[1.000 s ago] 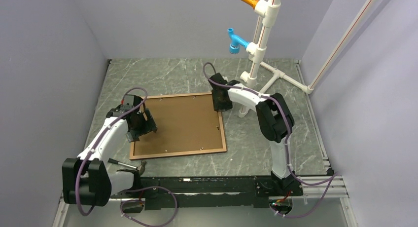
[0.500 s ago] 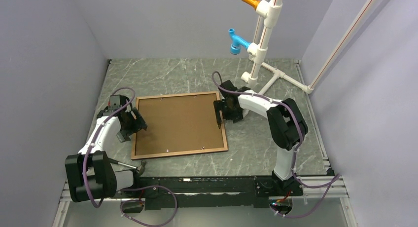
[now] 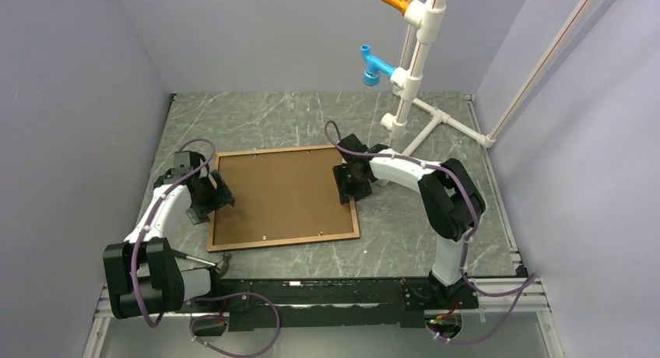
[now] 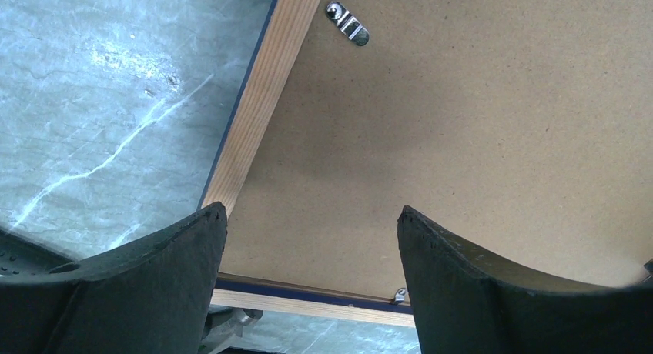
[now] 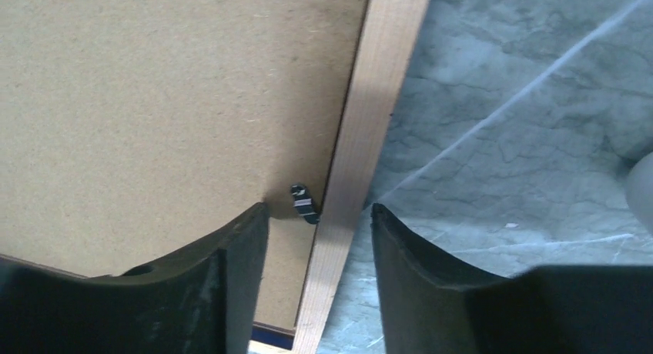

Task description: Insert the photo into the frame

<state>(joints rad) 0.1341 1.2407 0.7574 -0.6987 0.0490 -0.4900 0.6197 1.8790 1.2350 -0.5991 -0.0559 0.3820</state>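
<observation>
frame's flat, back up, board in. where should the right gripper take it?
Right rail of the frame, from straight above, pinching across its narrow width. It lies flat on the table and the backing board fills it up to that rail, so likely only a shallow pinch.

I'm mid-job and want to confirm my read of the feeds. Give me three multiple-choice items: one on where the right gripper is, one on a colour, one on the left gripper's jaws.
1. Over which part of the frame is the right gripper?
A. left rail
B. right rail
C. near rail

2. What colour is the lower fitting on the white pipe stand?
A. green
B. red
C. blue

3. How do the left gripper's jaws stand?
A. open, holding nothing
B. shut on the frame
C. shut on nothing

Key:
1 B: its wrist view shows the right rail and a clip between its fingers.
2 C: the top view shows it blue.
3 A: the fingers stand wide apart over the backing board.
</observation>
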